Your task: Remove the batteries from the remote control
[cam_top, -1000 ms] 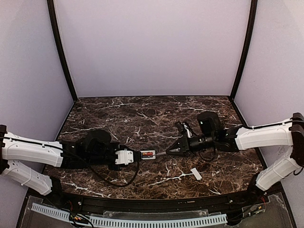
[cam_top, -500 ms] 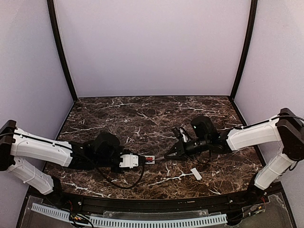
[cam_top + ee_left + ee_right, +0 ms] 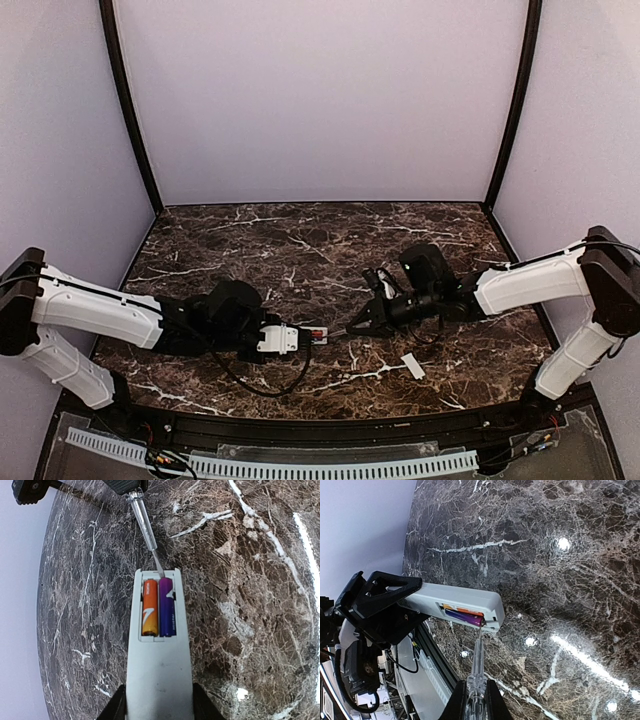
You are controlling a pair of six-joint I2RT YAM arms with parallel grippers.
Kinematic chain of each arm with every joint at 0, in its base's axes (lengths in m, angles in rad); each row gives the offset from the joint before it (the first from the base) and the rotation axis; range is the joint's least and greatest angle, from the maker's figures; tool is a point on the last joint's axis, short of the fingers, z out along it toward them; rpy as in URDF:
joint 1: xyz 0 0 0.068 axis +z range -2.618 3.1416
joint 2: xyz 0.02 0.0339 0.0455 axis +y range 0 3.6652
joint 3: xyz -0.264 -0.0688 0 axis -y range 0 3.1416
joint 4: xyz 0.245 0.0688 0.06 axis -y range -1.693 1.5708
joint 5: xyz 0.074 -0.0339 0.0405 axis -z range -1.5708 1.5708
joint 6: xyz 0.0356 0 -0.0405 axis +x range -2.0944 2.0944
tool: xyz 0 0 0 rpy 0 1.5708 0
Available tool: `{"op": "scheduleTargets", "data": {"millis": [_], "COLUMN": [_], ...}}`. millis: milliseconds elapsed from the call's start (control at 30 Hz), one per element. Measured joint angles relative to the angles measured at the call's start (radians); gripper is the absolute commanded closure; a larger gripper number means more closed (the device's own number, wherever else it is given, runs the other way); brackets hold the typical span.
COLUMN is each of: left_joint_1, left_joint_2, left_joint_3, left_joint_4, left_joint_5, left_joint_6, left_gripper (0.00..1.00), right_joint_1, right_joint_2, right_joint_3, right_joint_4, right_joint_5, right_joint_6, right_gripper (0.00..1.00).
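My left gripper (image 3: 159,707) is shut on the white remote control (image 3: 159,675), which it holds back-side up with the battery recess open. Two batteries lie side by side in the recess: an orange one (image 3: 149,607) and a purple one (image 3: 167,607). My right gripper (image 3: 476,702) is shut on a clear-handled screwdriver (image 3: 478,665). Its metal tip touches the far end of the purple battery (image 3: 465,617) at the recess edge. In the top view the remote (image 3: 310,335) and the screwdriver (image 3: 340,328) meet between my left gripper (image 3: 285,338) and right gripper (image 3: 365,318).
A small flat white cover piece (image 3: 412,366) lies on the marble table (image 3: 300,250) in front of the right arm. Purple walls close in the back and sides. A black rail runs along the near edge (image 3: 320,425).
The left arm has pushed the remote slightly right and nearer. The right arm has come down, bringing the screwdriver tip to the recess end.
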Motion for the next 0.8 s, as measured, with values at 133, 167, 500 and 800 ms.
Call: {"op": "scheduleTargets", "data": {"millis": [133,167,500,800], "left_joint_1": [-0.003,-0.004,-0.010,-0.018], "left_joint_2": [0.011,0.014,0.044,0.069], "left_joint_3": [0.006,0.008,0.031,0.050], "left_joint_4": [0.000,0.000,-0.009,-0.024], "left_joint_5": [-0.016,-0.019,-0.040,-0.060], "left_joint_6": [0.008,0.011,0.021,0.026], "left_gripper": [1.00,1.00,1.00,1.00], "right_joint_1": [0.000,0.000,0.000,0.000], "right_joint_2": [0.000,0.000,0.000,0.000], "right_joint_3": [0.009,0.010,0.031,0.044], "right_joint_4": [-0.015,-0.018,-0.068,-0.106], "right_joint_5": [0.008,0.010,0.026,0.033], "right_joint_6": [-0.002,-0.002,-0.018,-0.026], "right_gripper": [1.00,1.00,1.00,1.00]}}
